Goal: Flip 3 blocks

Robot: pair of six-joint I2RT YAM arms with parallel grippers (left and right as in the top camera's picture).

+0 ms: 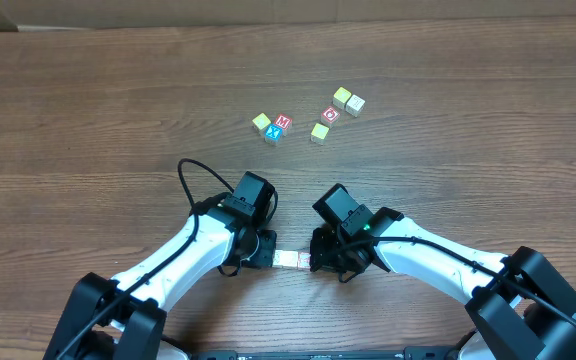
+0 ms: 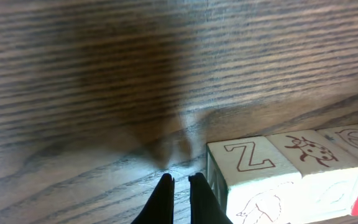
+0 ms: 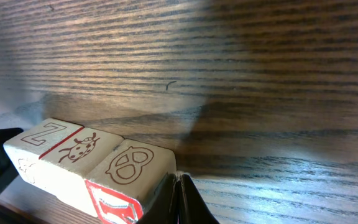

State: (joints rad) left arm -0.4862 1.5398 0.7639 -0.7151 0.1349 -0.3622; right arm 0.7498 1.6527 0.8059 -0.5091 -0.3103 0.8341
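Here, the three blocks lie in a row at lower centre, flanked by my left pincer and right pincer, both closed and empty. Flipping seems about to start; next, press both ends and roll.

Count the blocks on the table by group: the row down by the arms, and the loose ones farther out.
Row blocks: 3
Loose blocks: 7
Total: 10
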